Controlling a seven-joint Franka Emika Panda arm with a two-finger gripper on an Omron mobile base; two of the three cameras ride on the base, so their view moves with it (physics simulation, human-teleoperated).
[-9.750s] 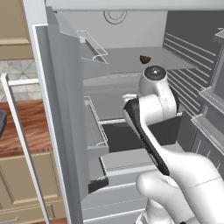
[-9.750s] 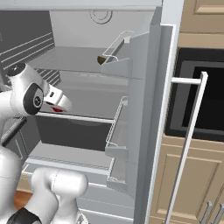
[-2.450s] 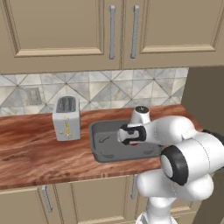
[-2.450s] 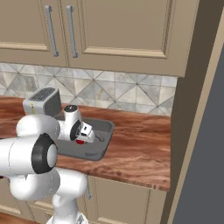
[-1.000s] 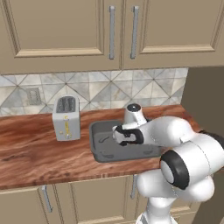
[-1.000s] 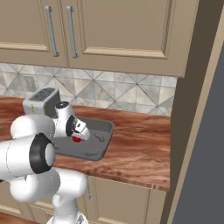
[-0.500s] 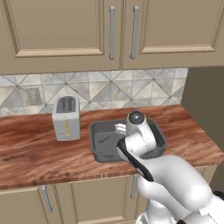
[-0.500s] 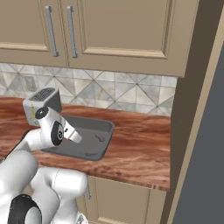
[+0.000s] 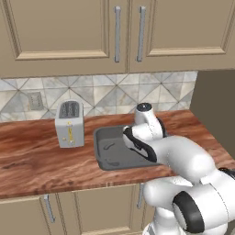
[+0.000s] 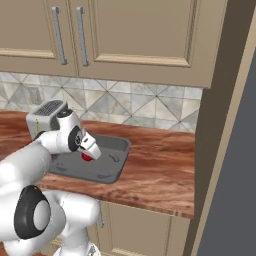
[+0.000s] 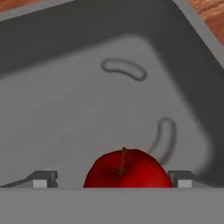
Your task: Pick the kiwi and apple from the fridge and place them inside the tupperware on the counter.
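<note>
Left base view: white arm bends over the tupperware (image 9: 106, 153) on the counter (image 9: 32, 160), toaster (image 9: 69, 123) to its left, beige cabinets (image 9: 69, 32) above; gripper itself hidden behind the wrist. Right base view: gripper (image 10: 91, 150) hangs low over the tupperware (image 10: 107, 170), the apple (image 10: 86, 157) peeking out red right under it, on the tray floor; toaster (image 10: 45, 114) behind the arm, counter (image 10: 155, 165) running right. Hand view: apple (image 11: 127, 169) sits stem up on the grey tupperware floor (image 11: 70, 113), between the two fingertips (image 11: 180, 178), which stand spread wide with a gap on the left side only, not gripping it, released.
</note>
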